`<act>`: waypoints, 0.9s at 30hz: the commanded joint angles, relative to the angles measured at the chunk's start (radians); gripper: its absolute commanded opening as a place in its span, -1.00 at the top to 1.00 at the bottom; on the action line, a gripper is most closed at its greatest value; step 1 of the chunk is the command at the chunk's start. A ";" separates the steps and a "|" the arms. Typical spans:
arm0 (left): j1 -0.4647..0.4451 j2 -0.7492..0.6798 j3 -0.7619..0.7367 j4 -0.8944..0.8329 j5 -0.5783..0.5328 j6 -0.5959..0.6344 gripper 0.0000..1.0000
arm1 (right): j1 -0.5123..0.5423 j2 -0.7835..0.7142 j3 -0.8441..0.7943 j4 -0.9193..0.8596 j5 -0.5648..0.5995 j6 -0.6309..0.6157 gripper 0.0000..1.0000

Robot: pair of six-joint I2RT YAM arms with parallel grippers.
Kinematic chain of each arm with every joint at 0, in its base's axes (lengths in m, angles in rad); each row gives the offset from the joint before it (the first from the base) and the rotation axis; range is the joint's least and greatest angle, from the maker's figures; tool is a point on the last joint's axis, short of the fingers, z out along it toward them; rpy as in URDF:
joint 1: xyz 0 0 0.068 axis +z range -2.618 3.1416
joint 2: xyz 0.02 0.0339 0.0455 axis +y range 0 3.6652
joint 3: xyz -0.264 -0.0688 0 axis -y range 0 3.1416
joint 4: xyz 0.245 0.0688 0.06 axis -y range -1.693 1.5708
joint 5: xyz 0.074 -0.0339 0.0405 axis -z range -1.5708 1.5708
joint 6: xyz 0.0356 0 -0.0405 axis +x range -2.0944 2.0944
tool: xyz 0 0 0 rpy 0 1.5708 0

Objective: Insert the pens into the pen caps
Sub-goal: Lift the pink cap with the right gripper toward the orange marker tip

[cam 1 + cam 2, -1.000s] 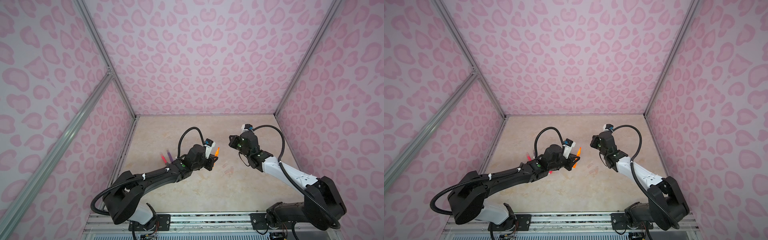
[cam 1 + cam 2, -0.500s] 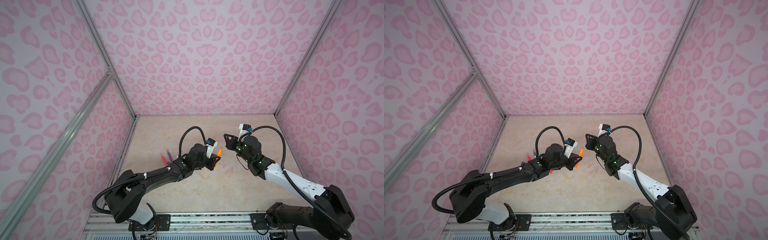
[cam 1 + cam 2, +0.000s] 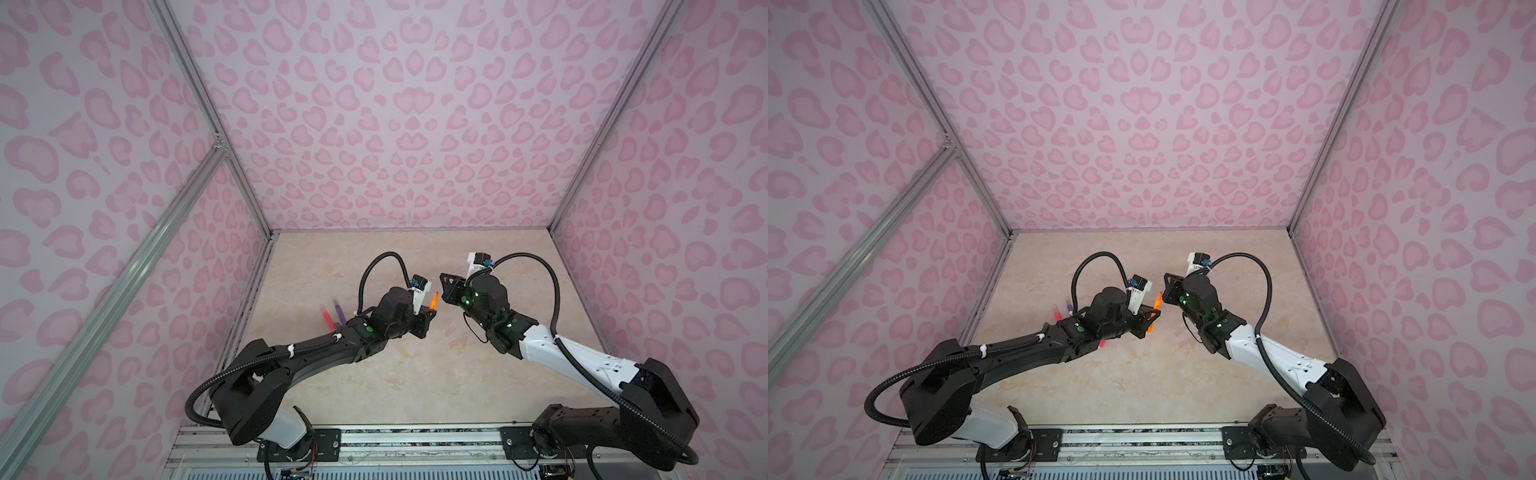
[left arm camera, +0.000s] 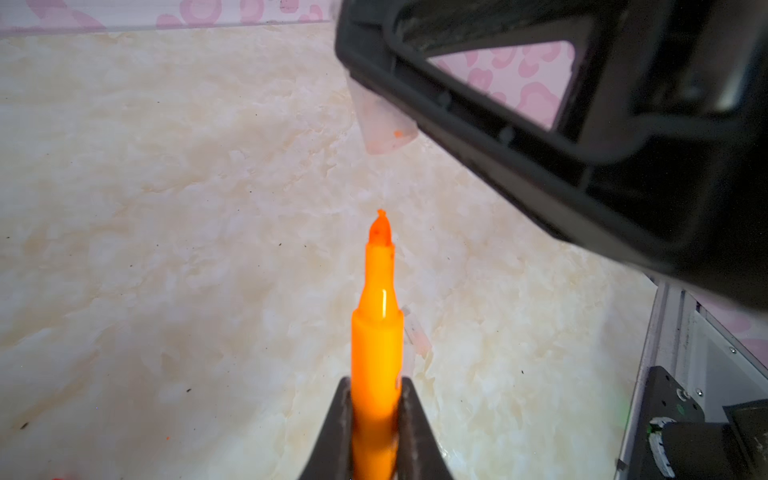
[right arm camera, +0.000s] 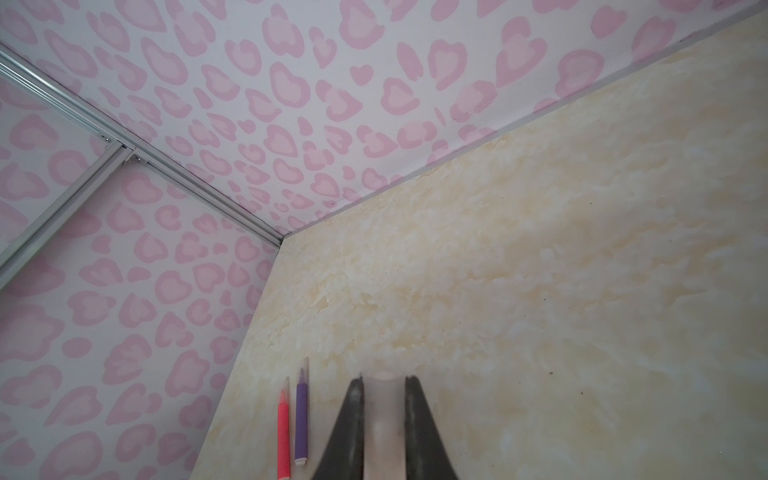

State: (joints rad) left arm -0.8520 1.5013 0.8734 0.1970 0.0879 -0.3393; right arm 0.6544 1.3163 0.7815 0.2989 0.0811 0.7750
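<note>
top views: high over the front edge of the desk (image 3: 415, 386), tilted down toward its back edge, far, sharing the whole desk | left wrist: close, low, facing the right edge | right wrist: close, low, facing the back left corner, seen in both top views

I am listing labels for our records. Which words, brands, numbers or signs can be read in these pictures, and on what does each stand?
No text is readable anywhere.
On the white plastic camera mount of the left arm: a tiny dark marking, too small to read.
The orange marker pen, clear plastic cap, pink-red marker pen and purple marker pen show no print.
</note>
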 commanded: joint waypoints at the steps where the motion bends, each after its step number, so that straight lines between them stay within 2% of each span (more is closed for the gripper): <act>1: -0.001 -0.017 0.002 0.003 -0.042 -0.003 0.94 | 0.014 0.004 0.000 0.007 0.016 0.016 1.00; 10: 0.001 -0.029 -0.002 -0.001 -0.076 -0.010 0.94 | 0.044 -0.002 -0.020 0.022 0.058 0.033 1.00; 27: 0.001 -0.007 0.010 -0.001 -0.040 -0.014 0.94 | 0.051 0.084 0.038 0.029 0.008 0.004 1.00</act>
State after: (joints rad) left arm -0.8516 1.4868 0.8726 0.1818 0.0376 -0.3477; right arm 0.7036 1.3903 0.8131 0.3084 0.1001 0.7925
